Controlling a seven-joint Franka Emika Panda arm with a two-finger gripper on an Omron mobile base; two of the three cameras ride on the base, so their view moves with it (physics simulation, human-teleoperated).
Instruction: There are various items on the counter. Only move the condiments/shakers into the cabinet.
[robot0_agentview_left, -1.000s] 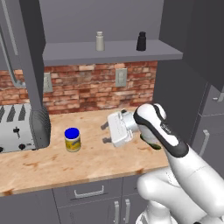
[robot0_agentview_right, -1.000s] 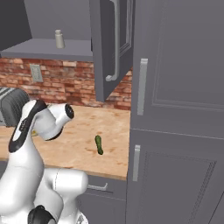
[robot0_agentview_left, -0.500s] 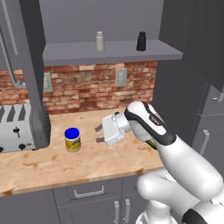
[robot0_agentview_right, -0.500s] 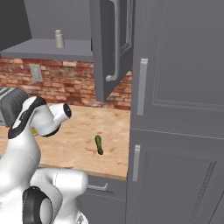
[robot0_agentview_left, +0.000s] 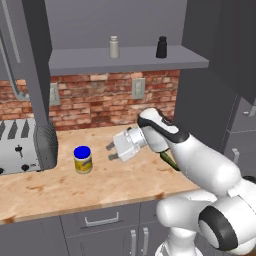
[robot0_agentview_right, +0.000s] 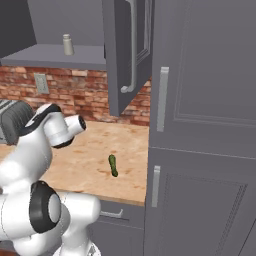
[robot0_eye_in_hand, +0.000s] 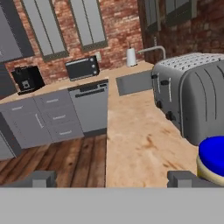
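The yellow-labelled jar with a blue lid (robot0_agentview_left: 83, 159) stands on the counter (robot0_agentview_left: 105, 182); its lid (robot0_eye_in_hand: 212, 154) sits at the lower right of the hand view. My gripper (robot0_agentview_left: 111, 152) hovers open just right of the jar, pointing left, with nothing between its fingers; its own camera also shows the gripper (robot0_eye_in_hand: 113, 179) open and empty. The light-grey shaker (robot0_agentview_left: 114, 47) and the black shaker (robot0_agentview_left: 161, 47) stand on the cabinet shelf (robot0_agentview_left: 130, 60). The grey shaker (robot0_agentview_right: 67, 45) shows on the shelf from the right too. The green vegetable (robot0_agentview_right: 113, 165) lies on the counter near the tall cabinet.
A silver toaster (robot0_agentview_left: 25, 145) stands left of the jar, close to it. The cabinet door (robot0_agentview_right: 125, 50) hangs open over the counter's right part. A tall grey cabinet (robot0_agentview_right: 200, 125) bounds the counter on the right. Brick wall behind; a sink (robot0_eye_in_hand: 133, 82) lies further along.
The hand has swung left across the counter, closer to the jar. Its fingers stay open. The shakers, jar and vegetable have not moved.
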